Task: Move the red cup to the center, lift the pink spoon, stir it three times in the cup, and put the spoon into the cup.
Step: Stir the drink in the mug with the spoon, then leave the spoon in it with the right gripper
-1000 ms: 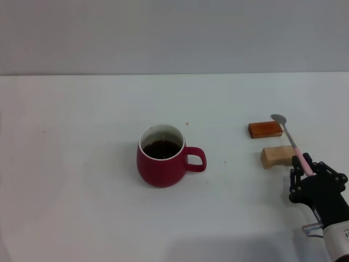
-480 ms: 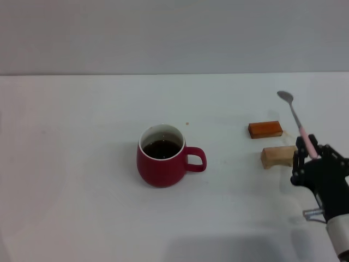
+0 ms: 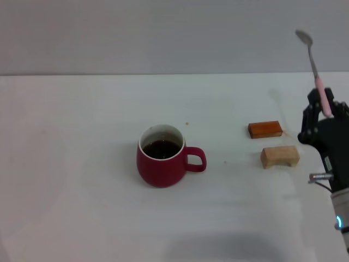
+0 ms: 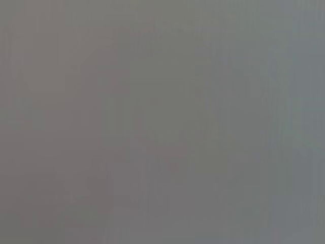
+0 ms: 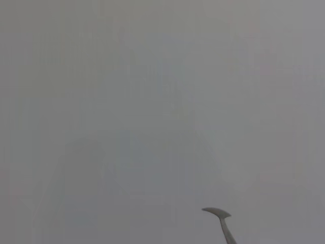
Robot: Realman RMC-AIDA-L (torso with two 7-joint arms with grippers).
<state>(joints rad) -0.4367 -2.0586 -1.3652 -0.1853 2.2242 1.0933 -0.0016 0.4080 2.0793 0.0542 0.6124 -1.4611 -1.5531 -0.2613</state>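
The right claw, clenched on the pink spoon, hung high at the surface's right edge. The spoon pointed forward more than up, bowl foremost, handle in the claw. The red cup sat near the surface's middle, well off to the claw's left and lower. The left claw was out of sight.

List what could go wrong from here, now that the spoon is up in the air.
1. The right gripper pinches the pink spoon only low on its handle, bowl pointing forward; it may pivot or slip during the swing over.
2. The bowl must flip downward to stir, and a misjudged tilt could knock the red cup.
3. The cup holds dark liquid, so hard stirring could splash the white table.
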